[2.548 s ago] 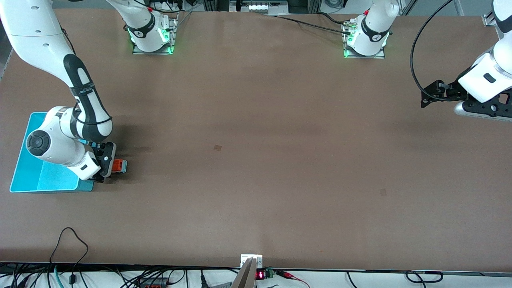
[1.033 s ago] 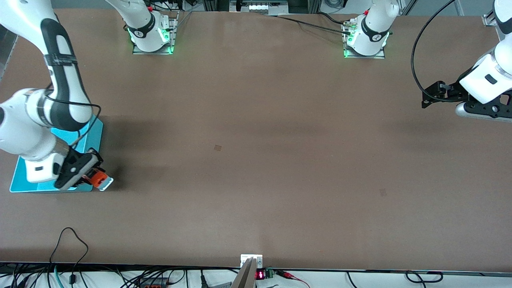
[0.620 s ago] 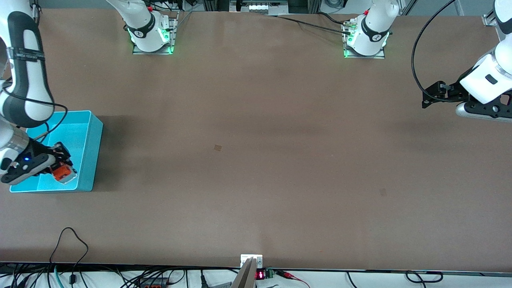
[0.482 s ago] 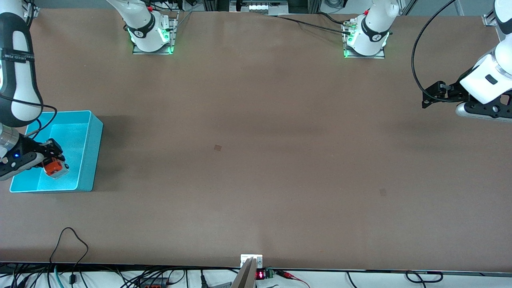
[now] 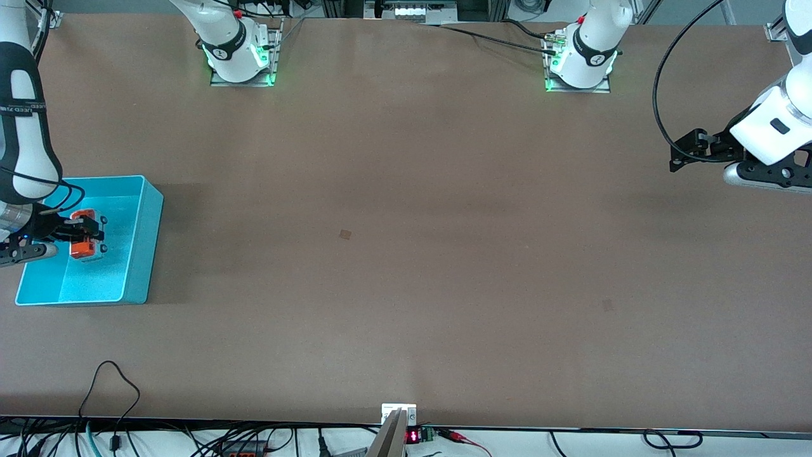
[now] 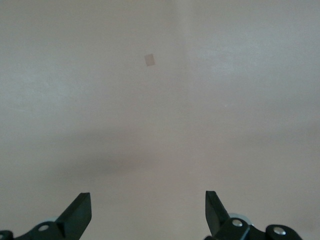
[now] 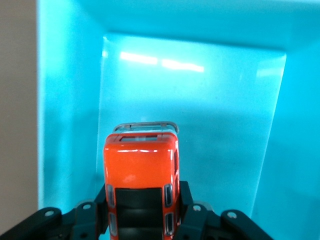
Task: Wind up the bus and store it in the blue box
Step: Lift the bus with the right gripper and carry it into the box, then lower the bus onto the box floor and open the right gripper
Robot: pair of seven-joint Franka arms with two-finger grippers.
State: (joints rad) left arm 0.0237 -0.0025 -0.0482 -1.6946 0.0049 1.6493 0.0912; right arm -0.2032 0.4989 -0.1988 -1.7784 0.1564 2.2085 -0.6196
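Now right gripper clamped on the bus over the blue box; left gripper wide, idle

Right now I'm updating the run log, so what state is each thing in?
bus: gripped, held inside the blue box's opening; resting on the floor or not, cannot tell.
blue box: upright on the table, open-topped.
right gripper: shut on the bus, over the blue box.
left gripper: open, empty, waiting over bare table.
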